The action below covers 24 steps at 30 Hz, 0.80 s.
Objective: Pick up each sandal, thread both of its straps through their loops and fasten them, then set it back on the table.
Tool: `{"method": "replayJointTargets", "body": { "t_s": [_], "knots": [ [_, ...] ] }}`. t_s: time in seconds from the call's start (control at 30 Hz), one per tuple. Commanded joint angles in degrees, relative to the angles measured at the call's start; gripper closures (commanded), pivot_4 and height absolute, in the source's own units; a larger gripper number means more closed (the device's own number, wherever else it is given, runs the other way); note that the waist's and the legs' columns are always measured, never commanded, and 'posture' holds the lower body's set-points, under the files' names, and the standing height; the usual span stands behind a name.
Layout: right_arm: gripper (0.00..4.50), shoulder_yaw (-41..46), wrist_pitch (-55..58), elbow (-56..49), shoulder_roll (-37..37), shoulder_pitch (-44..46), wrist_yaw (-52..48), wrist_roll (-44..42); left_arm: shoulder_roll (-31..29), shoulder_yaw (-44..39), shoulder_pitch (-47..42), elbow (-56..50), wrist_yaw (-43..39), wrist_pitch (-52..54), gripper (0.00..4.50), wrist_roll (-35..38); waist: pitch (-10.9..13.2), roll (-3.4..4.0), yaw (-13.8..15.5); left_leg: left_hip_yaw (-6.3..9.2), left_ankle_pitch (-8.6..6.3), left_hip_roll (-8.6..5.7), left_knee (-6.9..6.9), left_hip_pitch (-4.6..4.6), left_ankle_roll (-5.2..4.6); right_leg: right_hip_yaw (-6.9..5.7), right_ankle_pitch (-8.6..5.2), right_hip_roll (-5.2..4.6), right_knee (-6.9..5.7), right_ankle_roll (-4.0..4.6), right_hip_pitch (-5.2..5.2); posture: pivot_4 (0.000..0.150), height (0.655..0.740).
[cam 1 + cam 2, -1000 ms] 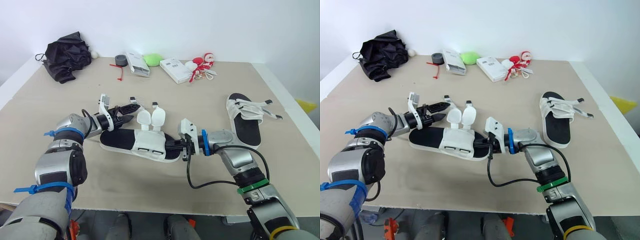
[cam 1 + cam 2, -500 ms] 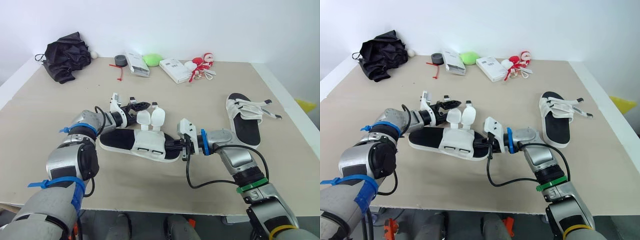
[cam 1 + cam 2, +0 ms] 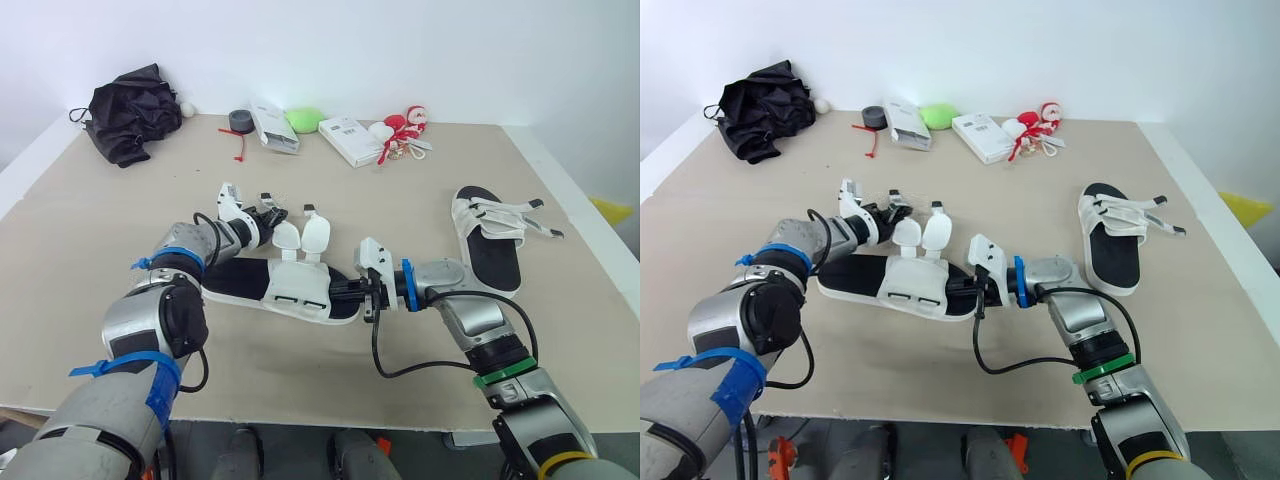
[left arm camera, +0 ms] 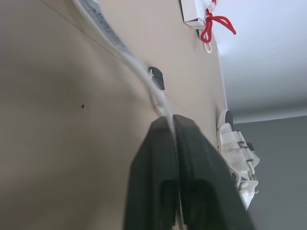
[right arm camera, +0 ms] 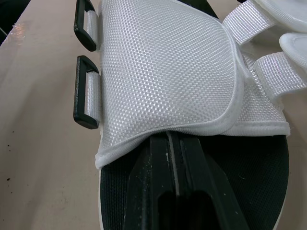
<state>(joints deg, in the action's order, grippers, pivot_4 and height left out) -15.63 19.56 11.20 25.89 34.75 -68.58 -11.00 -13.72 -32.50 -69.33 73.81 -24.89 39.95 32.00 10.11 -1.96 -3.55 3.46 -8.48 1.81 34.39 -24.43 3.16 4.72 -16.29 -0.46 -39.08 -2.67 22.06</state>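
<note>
A white sandal with a black footbed (image 3: pixel 250 280) lies mid-table, its two straps lying open toward the far side. My left gripper (image 3: pixel 260 217) is at its far edge, shut on the thin white strap (image 4: pixel 136 67) that ends in a black tip; the strap runs out from between the closed fingers (image 4: pixel 192 143). My right gripper (image 3: pixel 336 290) is shut, its fingers (image 5: pixel 158 153) lying on the footbed with their tips tucked under the white mesh upper (image 5: pixel 163 72). Two black loops (image 5: pixel 86 91) sit on the upper's edge. A second sandal (image 3: pixel 492 258) rests at the right.
Along the far edge lie a black cloth bag (image 3: pixel 130 115), a tape roll (image 3: pixel 240 120), two white boxes (image 3: pixel 273 127), a green object (image 3: pixel 305 120) and a red-and-white toy (image 3: pixel 408 128). The table's right edge (image 3: pixel 590 250) runs close to the second sandal.
My left gripper moved right to the sandal's far edge and closed from wide open onto the strap. The right gripper and the sandal stayed put.
</note>
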Motion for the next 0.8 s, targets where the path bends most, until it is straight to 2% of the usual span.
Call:
{"method": "replayJointTargets", "body": {
  "t_s": [0.03,0.1,0.27,0.37,0.53,0.67,0.8],
  "knots": [
    [4.50,-3.2,1.7,0.9,-0.7,-1.9,-0.5,1.3,0.6,-1.4,-2.8,0.0,-0.1,-0.6,4.41,1.2,0.0,0.00,0.0,0.00,0.00,0.00,0.00,0.00,0.00,0.00,0.00,0.00,0.00,0.00,0.00,0.150,0.7380],
    [4.50,-3.2,1.8,0.8,-0.7,-2.0,-0.4,1.2,0.8,-1.3,-2.9,-0.4,-0.8,-1.0,4.41,1.0,0.0,0.00,0.0,0.00,0.00,0.00,0.00,0.00,0.00,0.00,0.00,0.01,0.00,0.00,0.00,0.150,0.7380],
    [4.50,-3.0,2.0,0.2,-0.4,-2.5,-0.3,1.1,1.8,9.9,-0.6,-9.2,-19.9,-0.6,4.41,-4.4,0.0,0.00,0.0,0.00,0.02,0.00,-0.01,0.00,0.06,-0.01,0.00,0.01,0.00,0.00,0.00,0.150,0.7380],
    [4.50,-2.8,2.1,0.0,-0.2,-2.8,-0.2,1.1,2.7,18.8,9.1,-28.8,-29.6,1.8,4.41,-3.6,-0.1,0.16,-0.5,0.00,0.02,0.00,-0.05,0.01,0.12,0.01,0.00,0.01,0.00,0.00,-0.02,0.150,0.7380],
    [4.50,-2.6,2.2,-0.1,-0.2,-3.2,-0.1,1.1,2.6,24.9,27.0,-60.9,-33.7,0.0,4.41,0.6,-0.1,0.20,-0.7,-0.06,-0.19,0.09,-0.07,0.15,0.47,0.09,-0.01,0.00,0.02,0.32,-0.17,0.150,0.7380],
    [4.50,-2.7,2.1,-0.3,-0.1,-3.7,-0.5,1.0,-1.4,30.8,37.4,-75.1,-41.0,-8.7,4.41,-1.1,-0.1,0.20,-0.5,-0.03,-0.21,0.08,-0.01,0.16,0.48,0.05,0.01,-0.01,0.02,0.41,-0.22,0.150,0.7380],
    [4.50,-3.1,1.6,0.5,0.0,-3.3,-1.0,1.4,-7.1,35.0,40.8,-76.9,-48.6,-24.6,4.41,-7.0,-0.1,0.20,-0.5,-0.08,-0.20,0.07,0.01,0.38,0.47,0.10,-0.20,0.00,0.04,0.09,-0.40,0.150,0.7380]
  ]
}}
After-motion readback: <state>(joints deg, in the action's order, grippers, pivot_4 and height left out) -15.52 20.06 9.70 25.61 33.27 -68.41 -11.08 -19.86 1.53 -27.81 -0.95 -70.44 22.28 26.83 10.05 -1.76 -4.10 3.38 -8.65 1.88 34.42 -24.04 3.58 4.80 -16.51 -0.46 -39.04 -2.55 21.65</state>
